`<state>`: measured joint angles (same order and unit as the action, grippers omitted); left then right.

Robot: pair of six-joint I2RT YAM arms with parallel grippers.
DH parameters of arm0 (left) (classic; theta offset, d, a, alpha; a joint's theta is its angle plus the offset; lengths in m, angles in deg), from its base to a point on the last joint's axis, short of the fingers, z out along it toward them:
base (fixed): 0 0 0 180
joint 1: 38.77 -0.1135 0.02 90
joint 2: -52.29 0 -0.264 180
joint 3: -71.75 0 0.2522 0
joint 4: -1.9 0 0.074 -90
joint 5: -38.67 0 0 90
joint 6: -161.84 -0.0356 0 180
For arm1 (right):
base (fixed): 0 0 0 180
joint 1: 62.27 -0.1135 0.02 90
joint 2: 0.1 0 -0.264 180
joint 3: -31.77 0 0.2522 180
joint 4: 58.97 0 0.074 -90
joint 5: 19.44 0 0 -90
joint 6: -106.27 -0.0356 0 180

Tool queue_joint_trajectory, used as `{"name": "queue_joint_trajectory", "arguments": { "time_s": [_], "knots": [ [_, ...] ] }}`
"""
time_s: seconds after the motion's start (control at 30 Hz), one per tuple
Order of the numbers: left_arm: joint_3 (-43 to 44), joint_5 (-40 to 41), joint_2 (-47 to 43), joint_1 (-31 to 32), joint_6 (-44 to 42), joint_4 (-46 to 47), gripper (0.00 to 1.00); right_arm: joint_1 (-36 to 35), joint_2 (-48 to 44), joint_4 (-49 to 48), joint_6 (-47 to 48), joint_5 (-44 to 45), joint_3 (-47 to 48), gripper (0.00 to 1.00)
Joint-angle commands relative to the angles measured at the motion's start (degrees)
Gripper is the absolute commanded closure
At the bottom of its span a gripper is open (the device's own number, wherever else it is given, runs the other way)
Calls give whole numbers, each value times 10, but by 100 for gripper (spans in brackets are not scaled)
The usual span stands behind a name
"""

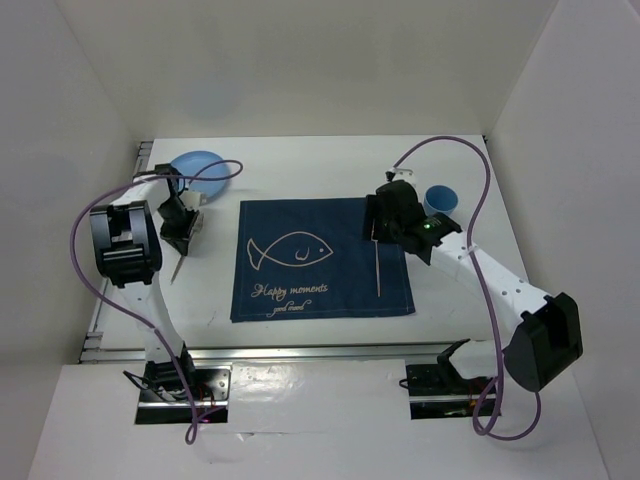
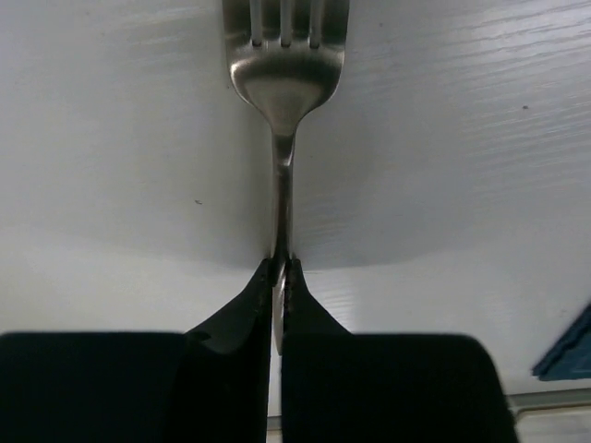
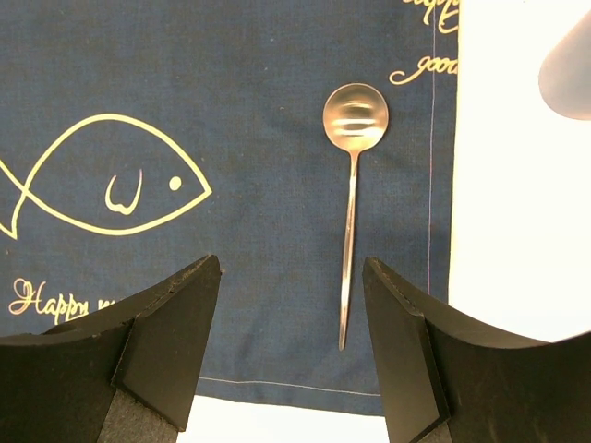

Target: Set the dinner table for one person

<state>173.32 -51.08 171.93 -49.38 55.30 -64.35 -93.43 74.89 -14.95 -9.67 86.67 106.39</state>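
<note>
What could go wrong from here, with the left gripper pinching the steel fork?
The left gripper holds the thin steel fork only by its narrow handle, so the fork may pivot or slip when lifted. The round blue bowl sits close beside that gripper; a wide swing could knock it.

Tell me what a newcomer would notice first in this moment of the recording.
The navy fish-print placemat lies at the middle of the white table, with a spoon along its right side under the open right gripper. To its left, the left gripper is shut on a fork by its handle, and a blue bowl sits beyond.
</note>
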Motion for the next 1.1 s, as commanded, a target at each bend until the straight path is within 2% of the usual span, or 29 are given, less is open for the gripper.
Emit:
{"name": "queue_joint_trajectory", "arguments": {
  "time_s": [0.0,0.27,0.37,0.5,0.53,0.63,0.73,0.87,1.07],
  "knots": [
    [-16,-118,-8,0,62,-23,100,-6,-42,5,-6,20,20,29],
    [4,-114,-155,0,228,-17,100,-6,-66,5,-17,32,-5,29],
    [-31,-90,-213,32,279,-6,100,-6,-72,5,-18,32,-5,29],
    [-98,-21,-262,121,344,2,100,-6,-72,10,-29,37,-10,29],
    [-106,-21,-262,160,359,-3,100,-6,-72,16,-34,37,-10,29],
    [-112,-15,-257,225,364,-3,100,-6,-77,22,-40,37,-15,29],
    [-78,1,-231,269,396,-21,100,-6,-77,28,-47,43,-15,29],
    [-72,29,-199,288,471,-27,100,-6,-83,51,-52,53,-9,29],
    [-85,60,-143,331,510,-16,100,-6,-94,62,-58,77,-4,29]
  ]
}}
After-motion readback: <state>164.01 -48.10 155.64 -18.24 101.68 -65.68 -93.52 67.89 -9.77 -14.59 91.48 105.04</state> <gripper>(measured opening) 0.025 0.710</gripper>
